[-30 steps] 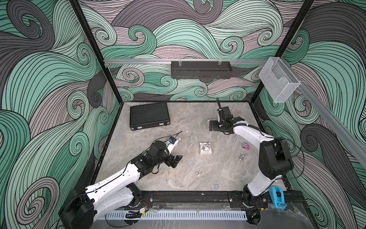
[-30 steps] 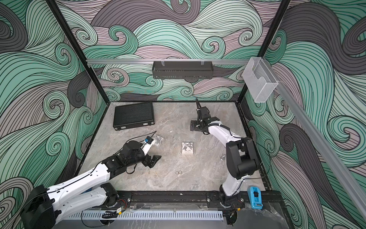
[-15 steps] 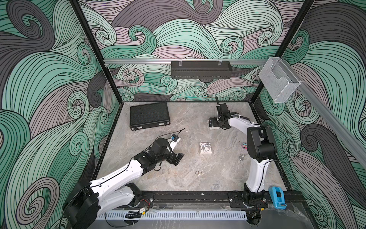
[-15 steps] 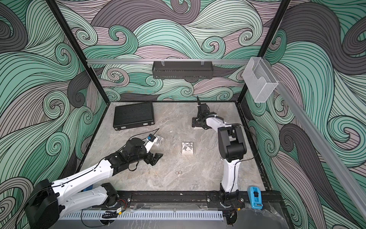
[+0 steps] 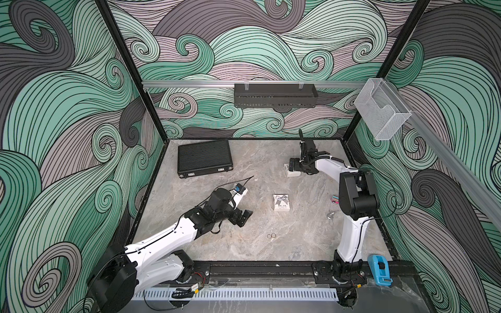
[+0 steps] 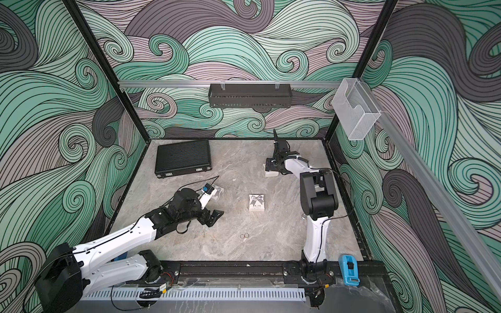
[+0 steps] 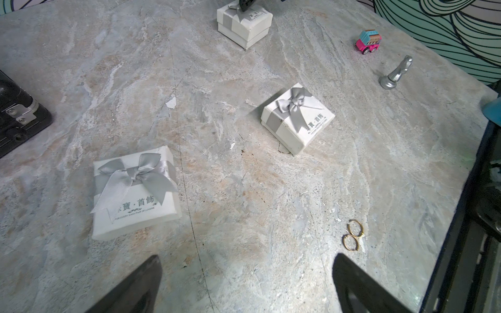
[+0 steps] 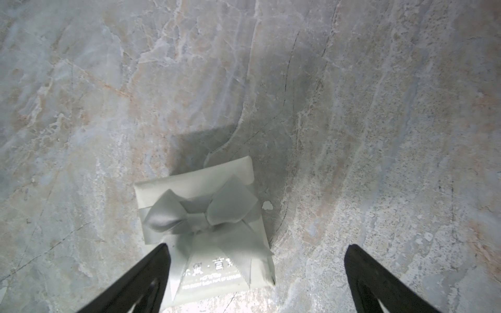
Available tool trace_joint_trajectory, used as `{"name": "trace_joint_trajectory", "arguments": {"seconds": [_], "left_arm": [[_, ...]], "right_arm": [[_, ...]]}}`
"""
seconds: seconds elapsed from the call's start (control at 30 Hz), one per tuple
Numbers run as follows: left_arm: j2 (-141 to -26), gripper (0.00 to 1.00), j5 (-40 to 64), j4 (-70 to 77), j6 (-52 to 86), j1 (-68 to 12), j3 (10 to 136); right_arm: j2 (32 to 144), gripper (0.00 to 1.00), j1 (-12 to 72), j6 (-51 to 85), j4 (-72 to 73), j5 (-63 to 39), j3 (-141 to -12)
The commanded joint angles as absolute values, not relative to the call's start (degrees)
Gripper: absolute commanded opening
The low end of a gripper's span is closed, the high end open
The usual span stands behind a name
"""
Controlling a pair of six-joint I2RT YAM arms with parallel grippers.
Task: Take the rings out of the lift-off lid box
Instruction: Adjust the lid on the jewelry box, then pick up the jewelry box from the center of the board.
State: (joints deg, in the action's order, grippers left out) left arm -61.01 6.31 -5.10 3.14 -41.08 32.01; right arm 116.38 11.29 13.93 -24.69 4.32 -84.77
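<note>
Marbled grey counter, swirl-patterned walls. Black case upper left; bowed white box centre, two rings below it. Left gripper released, empty; right gripper released over second box.

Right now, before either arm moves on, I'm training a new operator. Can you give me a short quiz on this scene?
1. True or false: the two rings lie on the bare table, outside every box.
2. Multiple choice: which tool is positioned over the far white box? A the left one; B the right tool; C neither.
3. Fill in: the left tool, jaws apart above the table, holds ___.

Key: 1 true; 2 B; 3 nothing.
</note>
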Motion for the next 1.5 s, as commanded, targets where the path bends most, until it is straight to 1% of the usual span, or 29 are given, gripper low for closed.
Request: {"name": "trace_joint_trajectory", "arguments": {"seconds": [0.0,0.63,0.77,0.93,1.1,1.3,1.4,1.47], "left_arm": [[-60.6,0.99,7.1,-5.1,2.5,-41.6,33.9],[-59.8,0.99,7.5,-5.5,2.6,-41.6,33.8],[-59.1,0.99,7.5,-5.8,2.5,-41.6,33.6],[-57.6,0.99,7.5,-5.7,2.6,-41.6,33.3],[-55.5,0.99,7.1,-5.1,3.1,-41.6,31.9],[-53.6,0.99,6.9,-4.0,3.2,-41.6,29.3],[-53.5,0.99,6.9,-3.8,3.2,-41.6,28.7],[-53.5,0.99,7.0,-4.0,3.2,-41.6,28.5]], "right_arm": [[118.0,1.0,11.0,14.5,-26.7,5.5,-85.6],[119.8,1.0,11.1,17.4,-31.6,7.2,-86.3],[117.5,1.0,11.4,16.9,-31.6,6.8,-86.5],[111.2,1.0,12.4,15.2,-31.6,4.7,-86.5],[102.6,1.0,17.2,15.0,-32.7,4.8,-79.7],[91.5,1.0,27.2,21.3,-33.4,5.6,-66.7],[88.9,1.0,32.5,25.5,-33.9,7.9,-62.4],[88.3,1.0,34.6,27.8,-34.9,9.2,-61.3]]}}
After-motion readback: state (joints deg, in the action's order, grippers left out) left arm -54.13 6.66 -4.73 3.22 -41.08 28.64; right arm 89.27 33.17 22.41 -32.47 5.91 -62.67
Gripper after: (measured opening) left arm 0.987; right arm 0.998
